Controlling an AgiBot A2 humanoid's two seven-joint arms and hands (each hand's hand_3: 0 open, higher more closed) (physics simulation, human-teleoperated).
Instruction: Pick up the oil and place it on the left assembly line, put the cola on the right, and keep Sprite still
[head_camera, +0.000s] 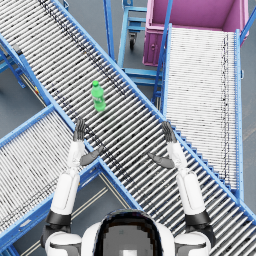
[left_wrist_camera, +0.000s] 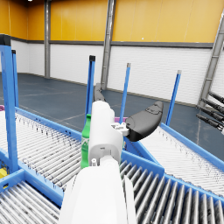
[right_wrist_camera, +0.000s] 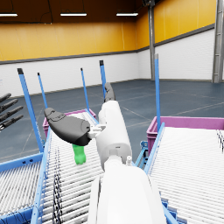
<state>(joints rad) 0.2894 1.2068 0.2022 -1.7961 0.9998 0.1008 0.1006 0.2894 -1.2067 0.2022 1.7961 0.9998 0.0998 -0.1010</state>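
One green plastic bottle (head_camera: 98, 96), likely Sprite, stands upright on middle blue-framed roller conveyor (head_camera: 131, 131), nearer left hand (head_camera: 83, 145) than right hand (head_camera: 168, 148), apart from both. Both hands hover above rollers, fingers spread, holding nothing. Fitting posture, judging by task: Sprite is not for grasping. Oil and cola not in view. Left assembly line (head_camera: 30, 150) and right assembly line (head_camera: 200, 95) flank middle conveyor as drop targets. Pink bin (head_camera: 200, 12) sits at right line's far end.
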